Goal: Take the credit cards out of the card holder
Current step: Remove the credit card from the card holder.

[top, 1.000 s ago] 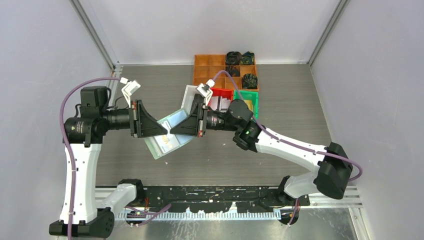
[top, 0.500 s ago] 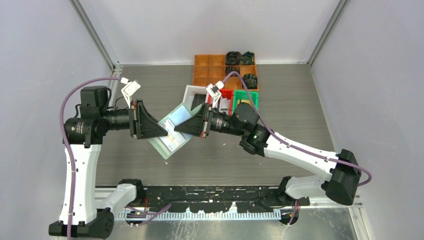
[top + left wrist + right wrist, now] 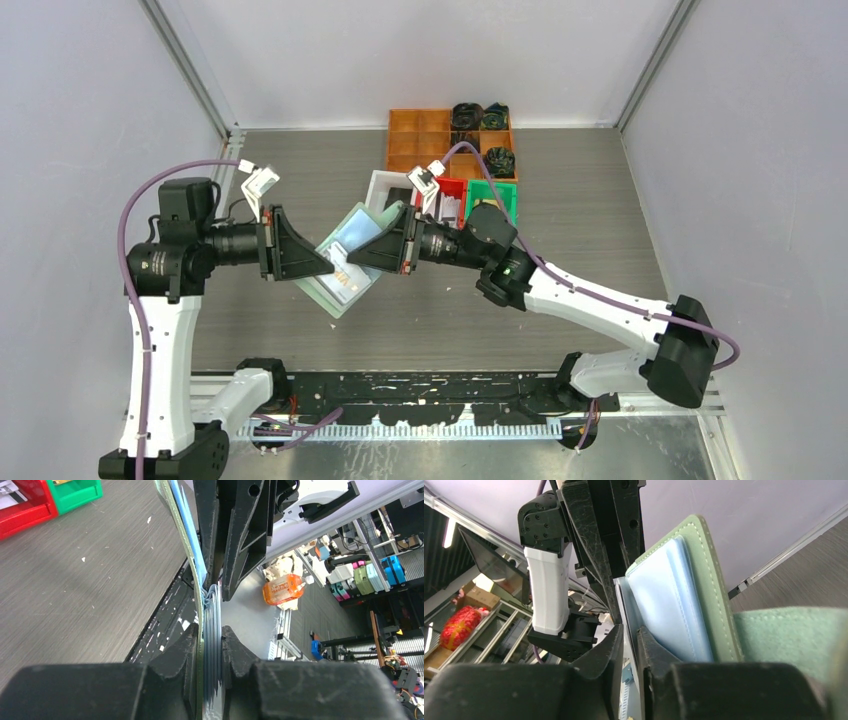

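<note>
L end effector (image 3: 211, 635) pinches card holder (image 3: 345, 295); R end effector (image 3: 629, 632) sits close round thin leaf (image 3: 624, 600), can't tell if gripped; next: pull it out

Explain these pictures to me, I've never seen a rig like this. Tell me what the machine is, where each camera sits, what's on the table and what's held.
These are two robot arms bolted at the near edge of a table, each ending in a two-finger gripper. The wide picture looks down from above and behind them. The other two come from a camera on each wrist, so the dark shapes along the bottom belong to that arm.

At the back of the table stand an orange compartment tray with dark fabric bundles, and a white bin, a red bin and a green bin.

Between the arms is an open sage-green card holder with bluish clear pockets. The left gripper is clamped on its stack of pockets. The right gripper straddles one thin leaf; whether it pinches is unclear.
</note>
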Controlling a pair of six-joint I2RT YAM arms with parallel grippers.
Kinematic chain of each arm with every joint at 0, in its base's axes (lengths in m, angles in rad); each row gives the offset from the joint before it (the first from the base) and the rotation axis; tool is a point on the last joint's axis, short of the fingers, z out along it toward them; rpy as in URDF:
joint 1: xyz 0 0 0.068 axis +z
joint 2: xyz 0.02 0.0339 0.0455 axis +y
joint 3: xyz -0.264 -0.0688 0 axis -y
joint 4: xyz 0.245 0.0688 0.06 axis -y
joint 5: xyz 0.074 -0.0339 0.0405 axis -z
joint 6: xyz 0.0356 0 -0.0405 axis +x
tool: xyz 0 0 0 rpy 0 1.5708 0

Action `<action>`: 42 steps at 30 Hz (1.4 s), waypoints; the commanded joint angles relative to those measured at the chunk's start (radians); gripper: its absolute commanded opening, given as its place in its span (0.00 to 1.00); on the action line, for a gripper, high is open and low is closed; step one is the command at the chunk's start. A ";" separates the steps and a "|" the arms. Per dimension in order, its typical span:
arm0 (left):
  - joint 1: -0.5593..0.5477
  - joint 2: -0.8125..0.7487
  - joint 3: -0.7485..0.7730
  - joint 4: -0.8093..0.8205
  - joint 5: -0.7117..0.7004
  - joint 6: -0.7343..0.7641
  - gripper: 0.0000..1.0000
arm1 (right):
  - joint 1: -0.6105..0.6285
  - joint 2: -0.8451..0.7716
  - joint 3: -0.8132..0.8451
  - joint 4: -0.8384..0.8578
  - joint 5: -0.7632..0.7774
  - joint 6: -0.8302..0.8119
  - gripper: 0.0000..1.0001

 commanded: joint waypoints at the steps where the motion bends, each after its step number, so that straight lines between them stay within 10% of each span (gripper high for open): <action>1: -0.003 0.010 0.064 -0.017 0.053 0.040 0.03 | -0.003 0.040 0.060 0.081 -0.071 0.056 0.23; 10: -0.004 -0.002 0.076 -0.042 0.048 0.063 0.17 | -0.017 0.053 0.055 0.148 -0.071 0.117 0.01; 27: -0.003 0.002 0.087 -0.054 0.035 0.067 0.32 | -0.044 -0.022 -0.039 0.158 0.073 0.084 0.01; 42: -0.003 0.002 0.087 -0.043 0.034 0.068 0.01 | -0.038 -0.027 -0.049 0.148 0.040 0.058 0.04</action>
